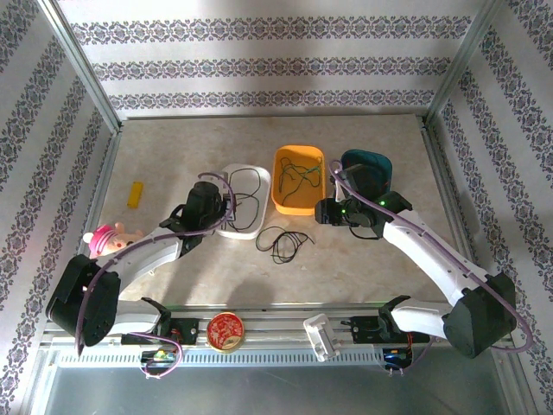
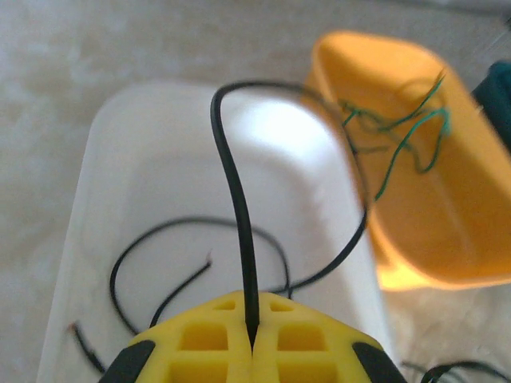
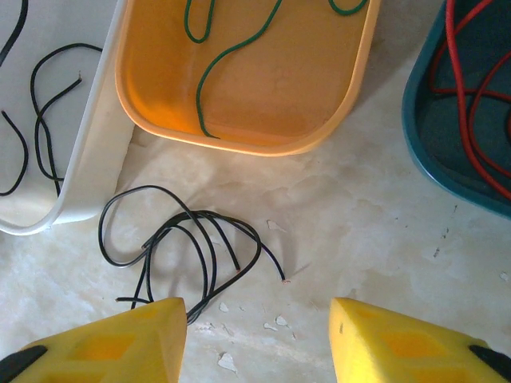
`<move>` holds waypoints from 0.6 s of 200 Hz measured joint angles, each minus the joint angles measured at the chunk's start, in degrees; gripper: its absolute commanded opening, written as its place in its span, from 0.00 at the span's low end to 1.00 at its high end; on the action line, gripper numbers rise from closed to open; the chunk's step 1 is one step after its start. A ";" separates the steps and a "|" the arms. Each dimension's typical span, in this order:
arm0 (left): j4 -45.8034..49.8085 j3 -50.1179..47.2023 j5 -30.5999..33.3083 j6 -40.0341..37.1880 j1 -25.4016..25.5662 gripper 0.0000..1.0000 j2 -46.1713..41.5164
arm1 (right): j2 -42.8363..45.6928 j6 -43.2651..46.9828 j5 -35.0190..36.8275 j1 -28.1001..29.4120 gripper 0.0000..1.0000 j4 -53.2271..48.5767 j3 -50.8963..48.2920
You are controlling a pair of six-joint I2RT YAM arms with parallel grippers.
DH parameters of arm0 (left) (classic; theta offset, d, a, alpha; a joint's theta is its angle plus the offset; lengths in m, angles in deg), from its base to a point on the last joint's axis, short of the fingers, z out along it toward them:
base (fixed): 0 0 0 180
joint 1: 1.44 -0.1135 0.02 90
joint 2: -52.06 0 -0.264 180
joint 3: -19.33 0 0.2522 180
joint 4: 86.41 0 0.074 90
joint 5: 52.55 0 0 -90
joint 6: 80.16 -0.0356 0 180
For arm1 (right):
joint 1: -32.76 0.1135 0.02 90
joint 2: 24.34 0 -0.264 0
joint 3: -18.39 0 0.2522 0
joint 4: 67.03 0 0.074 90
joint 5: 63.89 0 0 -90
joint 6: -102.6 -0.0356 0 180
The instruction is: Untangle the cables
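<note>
- The left end effector (image 2: 254, 351) is closed. Its yellow fingers meet at the bottom centre of the left wrist view and pinch one black cable (image 2: 231, 183) between them.
- From the pinch, that cable rises, arches across the upper centre of the frame and curves down toward the right wall of the white bin (image 2: 104, 199). I judge it is held above this bin so that it joins the black strands already lying on the bin floor.
- The bins appear to separate the cables by colour. The green cable (image 3: 231, 52) lies in the orange bin (image 3: 239, 140) at the top centre of the right wrist view. The red cable (image 3: 471, 88) lies in the teal bin (image 3: 431, 152) at the upper right.
- The right end effector (image 3: 255, 335) is open, with its two fingers well apart at the bottom of the frame and nothing between them. It hangs above the surface (image 3: 359, 239), just below the orange bin.
- A loose black bundle (image 3: 200, 239) lies on the surface at the centre left of the right wrist view, beside the white bin's corner. Its lower loops reach the tip of the left-hand finger; I cannot tell whether they touch.
- I judge this bundle to be the remaining work. The strands overlap in several loops, so a grasp on one free end is preferable to a grasp on the crossing point.
</note>
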 measured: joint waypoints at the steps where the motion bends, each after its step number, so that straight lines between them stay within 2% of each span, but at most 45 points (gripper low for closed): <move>1: 0.04 -0.15 0.02 0.11 0.00 0.00 0.04 | 0.00 0.02 0.00 0.00 0.50 0.00 0.00; 46: 0.76 1.16 -0.52 1.46 0.00 0.02 7.56 | -0.37 0.00 -0.48 0.02 0.50 -0.02 0.00; 59: 1.07 2.75 -0.61 1.64 0.00 0.19 10.27 | -0.37 0.00 -0.48 0.02 0.50 -0.02 0.00; 72: 1.66 4.39 -0.55 1.44 0.00 0.50 11.82 | -0.37 0.00 -0.48 0.02 0.50 -0.04 0.00; 86: 2.54 6.80 -0.52 1.62 0.00 0.75 12.96 | -0.35 0.00 -0.48 0.02 0.50 -0.07 0.00; 120: 3.23 12.50 -0.20 0.87 0.24 0.89 13.09 | -0.33 0.00 -0.46 0.04 0.50 -0.07 -0.28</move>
